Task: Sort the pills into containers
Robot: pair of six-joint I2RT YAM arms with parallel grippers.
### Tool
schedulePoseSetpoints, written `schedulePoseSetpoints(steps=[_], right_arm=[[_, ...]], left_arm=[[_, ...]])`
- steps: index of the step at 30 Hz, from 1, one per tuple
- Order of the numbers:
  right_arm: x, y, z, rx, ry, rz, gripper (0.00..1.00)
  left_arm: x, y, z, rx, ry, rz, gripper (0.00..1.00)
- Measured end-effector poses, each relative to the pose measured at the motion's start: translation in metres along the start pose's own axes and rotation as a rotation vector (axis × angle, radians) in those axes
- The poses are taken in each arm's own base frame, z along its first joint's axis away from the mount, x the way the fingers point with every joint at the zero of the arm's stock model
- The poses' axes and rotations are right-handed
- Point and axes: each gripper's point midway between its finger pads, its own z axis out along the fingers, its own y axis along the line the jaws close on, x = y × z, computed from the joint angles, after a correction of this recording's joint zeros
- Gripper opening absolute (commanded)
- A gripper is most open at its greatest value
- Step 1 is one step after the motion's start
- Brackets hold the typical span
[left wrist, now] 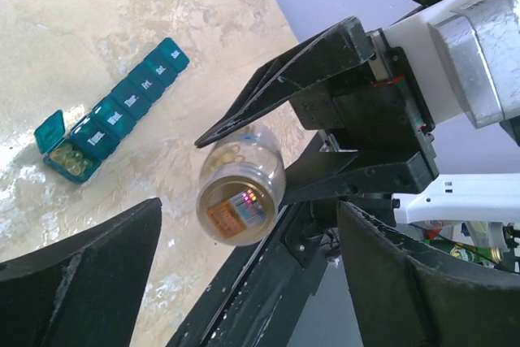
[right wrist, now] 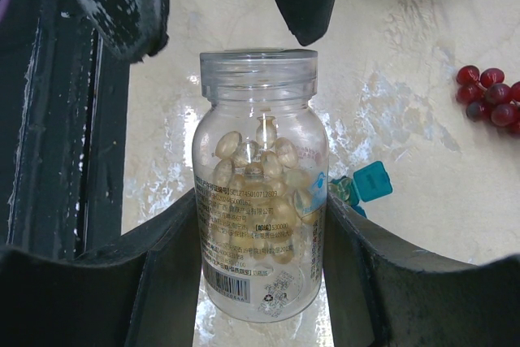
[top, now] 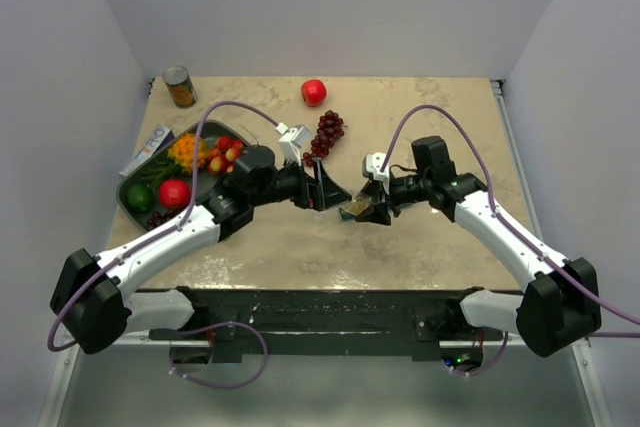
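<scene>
A clear bottle [right wrist: 258, 217] of pale yellow pills is held above the table, my right gripper [right wrist: 260, 262] shut on its lower body. The bottle's neck has a clear cap on and points toward my left gripper [left wrist: 248, 282], which stands open a short way from the mouth, nothing between its fingers. In the top view the bottle [top: 357, 208] hangs between the left gripper [top: 322, 190] and the right gripper [top: 368, 209]. The teal containers [left wrist: 114, 111] lie on the table below, the end lid [left wrist: 50, 130] up and pills [left wrist: 69, 160] inside that compartment. The remaining lids are closed.
A dark tray [top: 135, 209] of fruit and vegetables sits at the left, with a small box [top: 147, 147] beside it. A tin can [top: 180, 87] and a red apple [top: 314, 92] stand at the back. Dark grapes [top: 328, 134] lie just behind the grippers.
</scene>
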Motion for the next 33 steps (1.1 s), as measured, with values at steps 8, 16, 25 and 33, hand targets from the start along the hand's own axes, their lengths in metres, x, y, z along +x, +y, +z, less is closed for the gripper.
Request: schedulePoseSetpoints(steps=[8,16,25,33], right_arm=[[0.000,0.000,0.000,0.001,-0.001,-0.002,0.00],[0.000,-0.001,0.000,0.006,0.002,-0.003,0.00],[0.003,0.016,0.001,-0.058,0.003,0.031,0.00],[-0.002,0.015,0.000,-0.064,-0.019,0.012,0.00]], left_arm=[[0.004,0.003,0.018,-0.014,0.045,-0.005,0.52],[0.012,0.002,0.019,0.023,0.092,0.102,0.19],[0.032,-0.003,0.009,0.342,0.115,0.850,0.63],[0.035,-0.002,-0.002,0.415,0.010,1.066,0.99]])
